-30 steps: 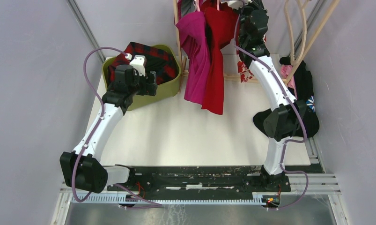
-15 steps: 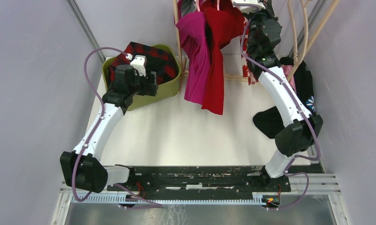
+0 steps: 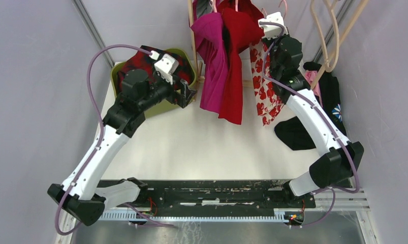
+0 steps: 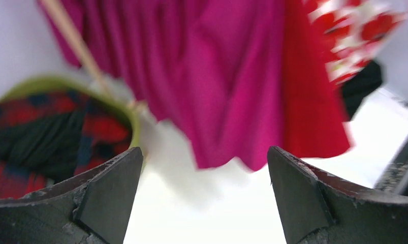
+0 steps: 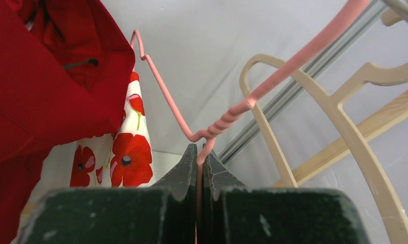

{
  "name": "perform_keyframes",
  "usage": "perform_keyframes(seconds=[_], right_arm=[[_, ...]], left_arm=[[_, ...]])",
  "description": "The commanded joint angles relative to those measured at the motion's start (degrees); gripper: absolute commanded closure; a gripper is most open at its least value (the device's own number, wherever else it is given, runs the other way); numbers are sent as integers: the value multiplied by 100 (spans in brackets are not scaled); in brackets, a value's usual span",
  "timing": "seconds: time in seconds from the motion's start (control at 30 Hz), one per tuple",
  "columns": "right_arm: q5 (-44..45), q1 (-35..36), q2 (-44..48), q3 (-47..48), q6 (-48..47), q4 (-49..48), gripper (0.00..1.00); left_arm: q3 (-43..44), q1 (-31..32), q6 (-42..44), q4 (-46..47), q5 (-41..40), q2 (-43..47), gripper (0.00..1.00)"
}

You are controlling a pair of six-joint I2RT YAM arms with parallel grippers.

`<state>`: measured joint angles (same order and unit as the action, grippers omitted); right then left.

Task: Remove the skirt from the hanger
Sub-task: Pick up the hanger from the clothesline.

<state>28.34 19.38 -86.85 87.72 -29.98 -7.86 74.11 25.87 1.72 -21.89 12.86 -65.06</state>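
My right gripper (image 3: 274, 29) is shut on the twisted neck of a pink wire hanger (image 5: 273, 84); in the right wrist view the wire runs between the closed jaws (image 5: 200, 152). A white skirt with red poppies (image 3: 265, 84) hangs from that hanger below the gripper and also shows in the right wrist view (image 5: 123, 152). My left gripper (image 3: 187, 94) is open and empty, held above the table just left of the hanging magenta garment (image 3: 212, 56). In the left wrist view (image 4: 204, 168) it faces that garment's hem (image 4: 232, 76).
A red garment (image 3: 234, 66) hangs beside the magenta one on a wooden rack (image 3: 191, 30). A green basket (image 3: 192, 84) holds a tartan garment (image 3: 140, 58) at the back left. Beige hangers (image 3: 328, 35) hang at the right. Black clothes (image 3: 293, 134) lie at the table's right edge.
My right gripper has drawn the pink hanger back from the rack, so the poppy skirt now hangs in full view. My left arm has risen from the basket and swung right toward the magenta garment.
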Motion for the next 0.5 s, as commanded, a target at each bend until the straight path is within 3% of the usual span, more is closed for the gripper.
perform_keyframes(seconds=[0.0,0.27,0.47], right_arm=[[-9,33,586,114,403,-334,99],[-102,42,708,70,784,-159,99],[-203,91,777,87,1010,-21,99]], left_arm=[[623,916,312,443,479,93,1],[840,2481,460,760,270,-556,1],[96,3124,998,2379,-409,-1108,1]])
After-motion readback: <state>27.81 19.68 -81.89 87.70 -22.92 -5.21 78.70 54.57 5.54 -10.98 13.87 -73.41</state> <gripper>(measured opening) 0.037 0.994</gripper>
